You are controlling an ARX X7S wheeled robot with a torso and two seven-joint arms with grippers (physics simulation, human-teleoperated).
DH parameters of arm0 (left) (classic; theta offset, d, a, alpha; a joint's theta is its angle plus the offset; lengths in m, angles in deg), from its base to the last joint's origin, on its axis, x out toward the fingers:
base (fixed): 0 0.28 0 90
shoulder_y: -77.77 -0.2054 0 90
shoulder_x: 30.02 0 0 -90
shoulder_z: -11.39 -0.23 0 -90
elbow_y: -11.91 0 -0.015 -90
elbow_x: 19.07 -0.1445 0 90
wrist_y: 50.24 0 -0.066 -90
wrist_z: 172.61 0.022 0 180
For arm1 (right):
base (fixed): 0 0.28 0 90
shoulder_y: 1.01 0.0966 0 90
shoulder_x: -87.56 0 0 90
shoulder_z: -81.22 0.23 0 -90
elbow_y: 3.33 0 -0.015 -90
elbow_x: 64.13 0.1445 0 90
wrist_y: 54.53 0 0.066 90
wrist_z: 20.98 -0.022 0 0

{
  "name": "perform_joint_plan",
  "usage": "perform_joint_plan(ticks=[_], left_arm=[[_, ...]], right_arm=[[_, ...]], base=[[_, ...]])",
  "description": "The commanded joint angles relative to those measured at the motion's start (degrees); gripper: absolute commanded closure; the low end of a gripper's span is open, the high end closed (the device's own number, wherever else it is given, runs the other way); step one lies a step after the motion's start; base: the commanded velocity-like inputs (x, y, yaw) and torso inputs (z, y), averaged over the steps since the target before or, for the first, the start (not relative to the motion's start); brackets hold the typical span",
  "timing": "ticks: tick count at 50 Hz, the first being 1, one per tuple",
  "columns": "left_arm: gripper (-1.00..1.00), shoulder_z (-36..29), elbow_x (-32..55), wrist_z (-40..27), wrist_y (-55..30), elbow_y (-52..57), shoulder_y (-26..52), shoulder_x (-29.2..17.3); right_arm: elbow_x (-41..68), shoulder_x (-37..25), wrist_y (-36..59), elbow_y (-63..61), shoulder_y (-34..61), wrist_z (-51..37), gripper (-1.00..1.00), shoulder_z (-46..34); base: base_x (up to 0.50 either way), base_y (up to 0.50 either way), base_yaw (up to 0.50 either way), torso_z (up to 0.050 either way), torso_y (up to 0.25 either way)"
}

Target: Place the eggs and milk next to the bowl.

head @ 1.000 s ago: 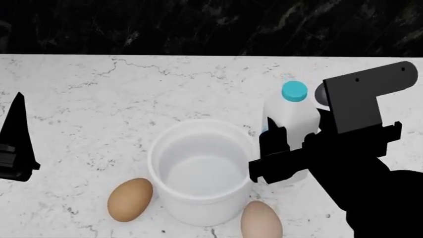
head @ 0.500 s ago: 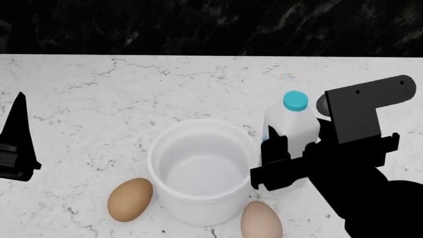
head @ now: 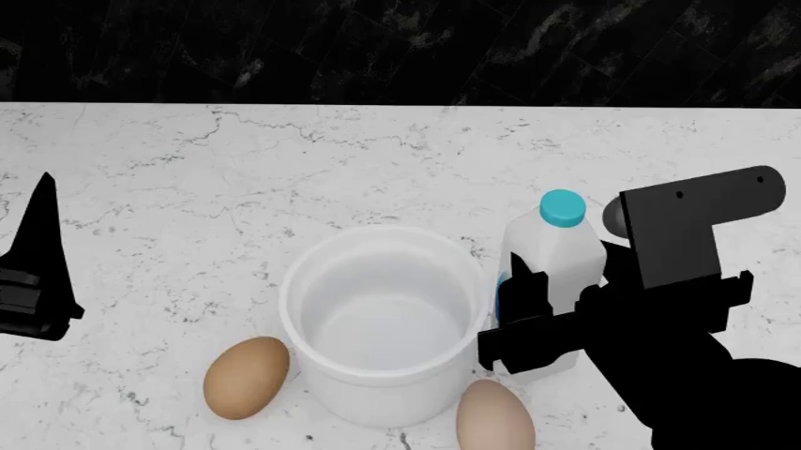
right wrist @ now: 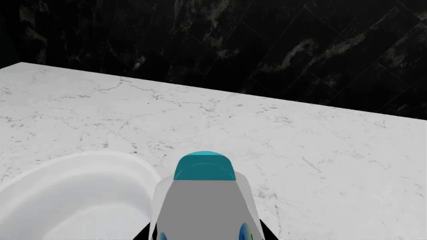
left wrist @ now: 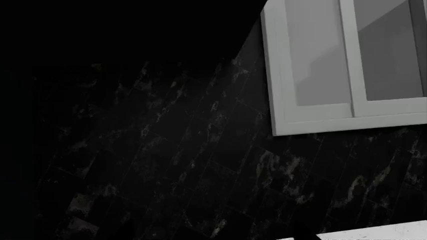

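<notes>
Both eggs [head: 247, 378] sit beside the bowl [head: 382, 323]; your right claw [head: 551, 309] grips the milk [head: 552, 272] at its 3 o'clock, release pending. Left claw [head: 36, 281]: empty.

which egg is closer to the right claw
The paler, pinkish egg, in front of the bowl on its right side, just below the right claw holding the milk. The darker tan egg lies across the bowl, on its left.

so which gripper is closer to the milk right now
Right. The right gripper is clamped around the milk beside the bowl; the left gripper sits far off at the counter's opposite edge.
</notes>
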Motion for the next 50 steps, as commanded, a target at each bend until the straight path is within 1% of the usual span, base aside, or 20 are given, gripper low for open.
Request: perform_joint_plan(ticks=[1, 15, 24, 35, 36, 50], left_arm=[[-1.0, 1.22, -0.89, 1.6, -0.39, -0.28, 0.02, 1.29], [-1.0, 1.01, -0.46, 0.34, -2.25, 1.76, 0.33, 0.83], [-1.0, 1.04, -0.92, 1.45, -0.53, -0.28, 0.11, 1.23], [-1.0, 0.9, -0.87, 1.24, -0.79, 0.07, 0.08, 1.17], [-1.0, 0.92, -0.88, 1.29, -0.7, 0.01, 0.05, 1.16], [-1.0, 0.96, -0.98, 1.8, 0.14, -0.77, -0.12, 1.25]], right_arm=[[-3.53, 0.93, -0.64, -0.2, 0.18, 2.76, 1.0, 2.39], [-4.1, 1.06, -1.56, 0.54, -0.63, 3.19, 1.0, 2.32], [-4.06, 1.11, -1.95, 0.63, -1.17, 3.22, 1.0, 2.39], [-3.8, 0.96, -2.01, 0.56, -1.47, 2.96, 1.0, 2.57], [-3.68, 0.95, -1.74, 0.52, -1.36, 2.95, -1.0, 2.44], [-3.24, 0.98, -1.43, 0.28, -0.8, 3.17, -1.0, 2.44]], base=[[0.0, 0.0, 0.0, 0.0, 0.0], [0.0, 0.0, 0.0, 0.0, 0.001], [0.0, 0.0, 0.0, 0.001, 0.0], [0.0, 0.0, 0.0, 0.0, 0.001], [0.0, 0.0, 0.0, 0.0, 0.0], [0.0, 0.0, 0.0, 0.0, 0.0]])
